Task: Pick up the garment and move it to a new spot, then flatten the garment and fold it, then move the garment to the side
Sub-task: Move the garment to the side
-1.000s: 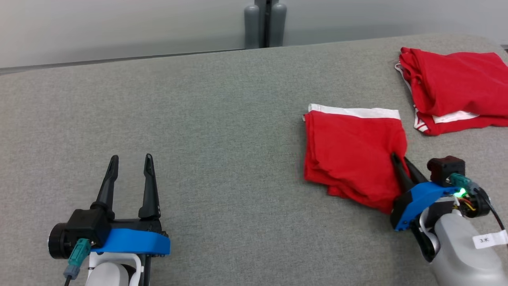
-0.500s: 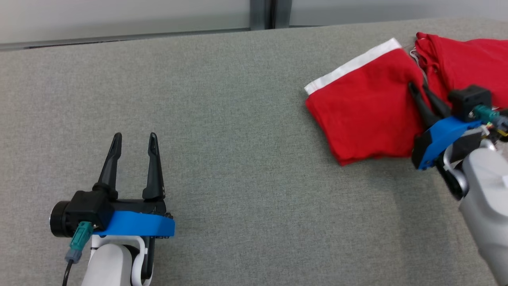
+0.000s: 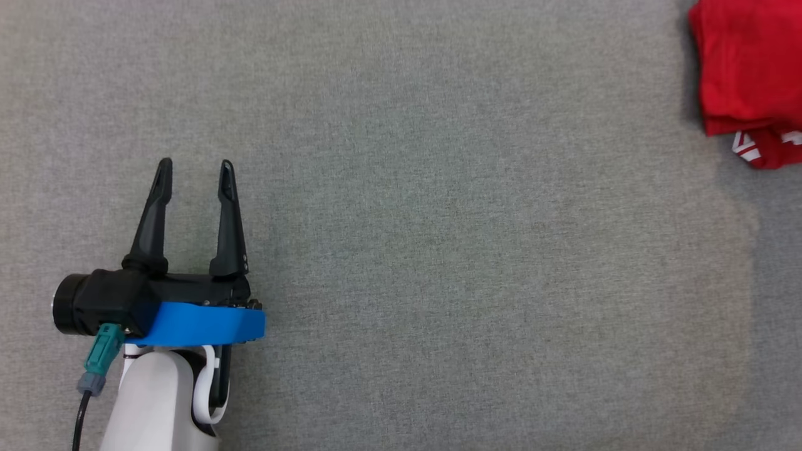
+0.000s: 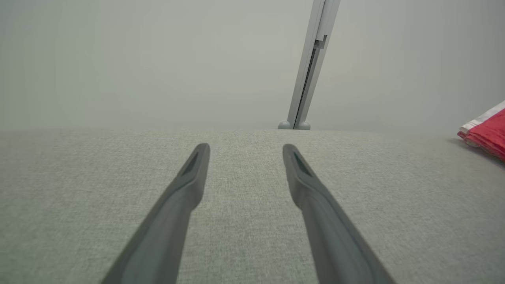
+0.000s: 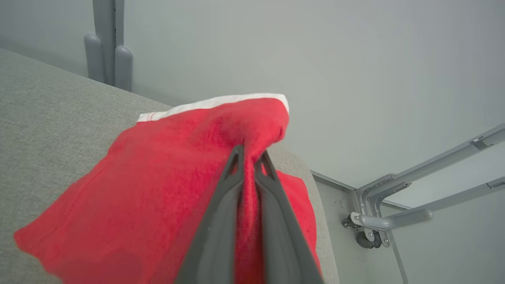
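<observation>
The right gripper [image 5: 251, 152] clamps its fingers [image 5: 221, 221] on a fold of the red garment [image 5: 165, 173] at the tabletop's [image 3: 438, 250] right edge, close to the far corner. A second ago the same fingers pinched the garment farther in from that edge, apart from a second red cloth [image 3: 767, 150]. Now the garment [image 3: 745, 62] lies partly over that cloth. Its pinched fold is raised and its white band is turned toward the far corner, while the rest trails on the tabletop.

The head camera has dipped since then, so the shift in its picture is its own and not the tabletop's. The left gripper [image 3: 195, 164] has shifted slightly and lowered over the tabletop's left side, fingers [image 3: 150, 213] wide apart and holding nothing.

The tabletop is covered in grey-green woven fabric and rounds off at the far right corner. Behind its far edge stands a plain pale wall [image 4: 118, 59], split by a grey upright post [image 4: 311, 67] with two rounded feet. Beyond the right edge, the right wrist view shows a grey metal frame [image 5: 394, 215] with bolted brackets.

White marks show on the second red cloth in the head view, too small to read.
</observation>
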{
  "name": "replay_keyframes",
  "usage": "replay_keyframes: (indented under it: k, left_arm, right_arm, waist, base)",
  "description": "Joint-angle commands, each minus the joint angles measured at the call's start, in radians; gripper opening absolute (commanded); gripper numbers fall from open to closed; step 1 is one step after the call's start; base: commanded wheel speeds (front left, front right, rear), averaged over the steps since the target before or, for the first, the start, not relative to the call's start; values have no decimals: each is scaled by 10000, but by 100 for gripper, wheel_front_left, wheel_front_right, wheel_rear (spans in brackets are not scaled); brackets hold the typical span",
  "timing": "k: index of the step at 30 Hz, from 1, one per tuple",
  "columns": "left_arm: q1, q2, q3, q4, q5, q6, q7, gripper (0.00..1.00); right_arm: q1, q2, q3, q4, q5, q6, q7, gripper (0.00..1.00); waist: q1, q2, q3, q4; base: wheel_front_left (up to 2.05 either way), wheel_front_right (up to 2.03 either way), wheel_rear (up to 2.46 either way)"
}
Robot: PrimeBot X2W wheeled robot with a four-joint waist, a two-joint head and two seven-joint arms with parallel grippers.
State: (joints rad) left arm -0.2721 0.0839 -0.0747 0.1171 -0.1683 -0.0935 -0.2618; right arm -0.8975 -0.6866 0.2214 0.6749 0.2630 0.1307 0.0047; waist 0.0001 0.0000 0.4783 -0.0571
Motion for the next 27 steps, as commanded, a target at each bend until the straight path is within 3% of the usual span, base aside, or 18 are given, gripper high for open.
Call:
replay_keyframes:
  k: [1, 7, 16, 17, 18, 19, 20, 27]
  left_arm:
    - [-183, 45, 43, -106, 50, -3, -41, 100]
    - [-360, 123, -12, -271, 114, -16, -39, 100]
    - [-573, 108, -128, -253, 104, -18, -41, 100]
    - [-587, 114, -113, -248, 88, -18, -41, 100]
    - [-595, 121, -95, -244, 76, -14, -41, 100]
    - [-596, 122, -86, -240, 70, -9, -39, 100]
    - [-602, 121, -79, -234, 67, -2, -41, 100]
    - [-472, 54, 23, -118, 3, 46, -41, 100]
  right_arm:
    - [-108, -144, -118, -52, 62, 2, 112, 0]
    - [-374, -965, -425, 57, -55, 0, 609, 0]
    - [-1008, -1162, -687, 630, -552, 0, 1023, 0]
    - [-1063, -1155, -694, 678, -624, 0, 1070, 8]
    - [-1116, -1126, -724, 742, -688, 0, 1145, 36]
    - [-1163, -1089, -737, 773, -767, 0, 1199, 55]
    - [-1251, -1044, -799, 795, -816, 0, 1208, 100]
    - [-1182, -633, -1310, 920, -1485, 0, 625, 100]
  waist:
    - [-1, 0, 147, 34]
    - [-1, 0, 488, 23]
    - [-1, 0, 763, 122]
    - [-1, 0, 782, 132]
    - [-1, 0, 796, 138]
    - [-1, 0, 805, 144]
    - [-1, 0, 815, 145]
    - [-1, 0, 399, 208]
  base:
    - [0, 0, 0]
    - [0, 0, 0]
    - [0, 0, 0]
    - [0, 0, 0]
    - [0, 0, 0]
    - [0, 0, 0]
    - [0, 0, 0]
    - [0, 0, 0]
